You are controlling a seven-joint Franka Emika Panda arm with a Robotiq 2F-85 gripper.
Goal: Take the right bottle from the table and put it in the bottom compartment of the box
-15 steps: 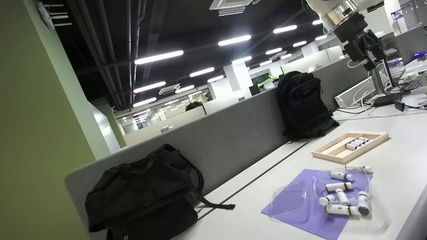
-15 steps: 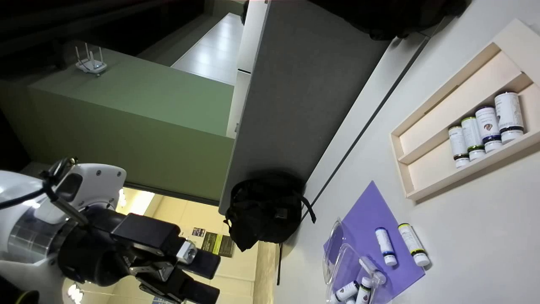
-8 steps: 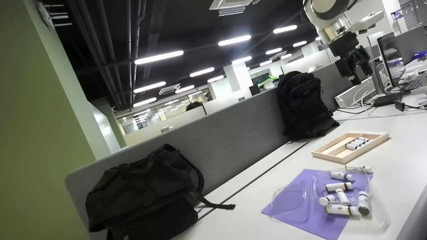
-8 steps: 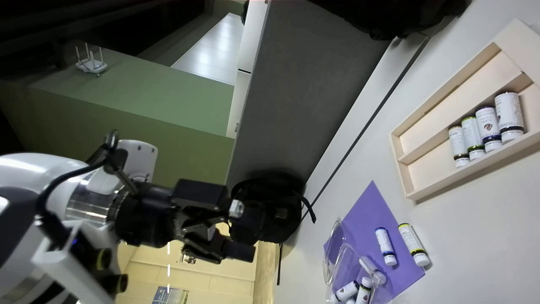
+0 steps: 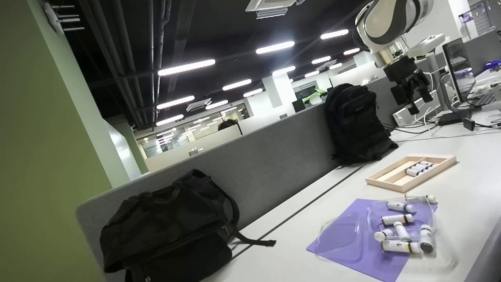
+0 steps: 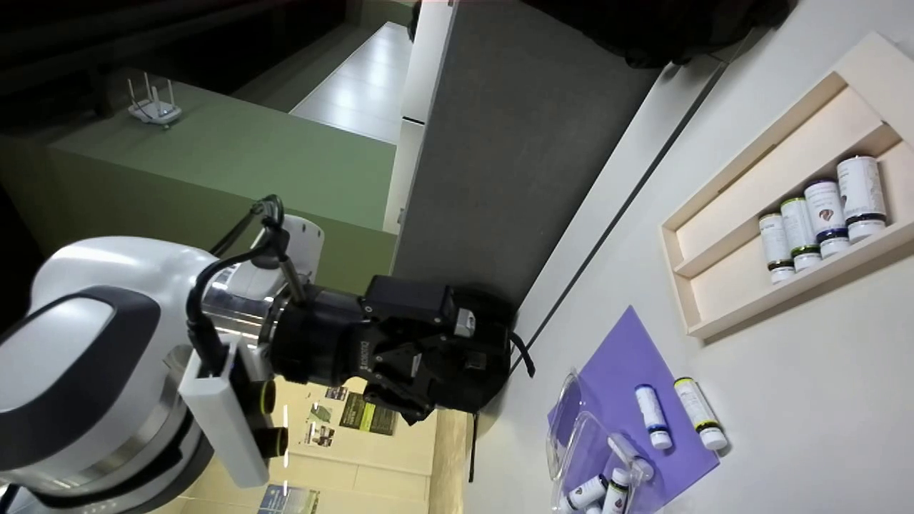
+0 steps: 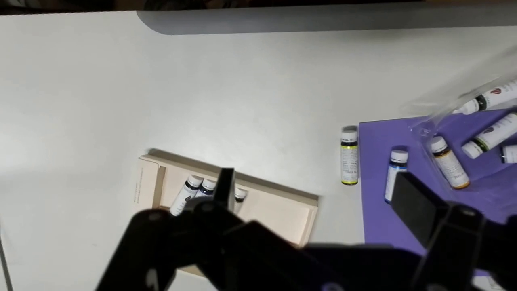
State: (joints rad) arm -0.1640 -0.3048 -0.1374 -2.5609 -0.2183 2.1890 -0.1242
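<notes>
The wooden box (image 7: 278, 214) lies on the pale table (image 7: 242, 105); it also shows in both exterior views (image 5: 430, 173) (image 6: 778, 170). Several white-labelled bottles lie side by side in one long compartment; the other long compartment (image 6: 757, 185) is bare. A yellow-banded bottle (image 7: 349, 161) lies on the table at the purple sheet's edge, also in an exterior view (image 6: 700, 414). A blue-banded bottle (image 7: 394, 178) lies on the sheet, partly behind a finger. Which is the right bottle I cannot tell. My gripper (image 7: 319, 192) is open and empty, high above the table; it shows in an exterior view (image 5: 420, 103).
A purple sheet (image 6: 628, 357) bears a clear plastic tray (image 5: 344, 243) with several more bottles in or beside it. Two black backpacks (image 5: 354, 121) (image 5: 168, 231) lean at the grey partition (image 5: 274, 149). Cables and a monitor (image 5: 456, 70) stand at the table's far end.
My gripper has moved down towards the table and, in an exterior view, to the right nearer the bottles and box. The bottles and box have not moved.
</notes>
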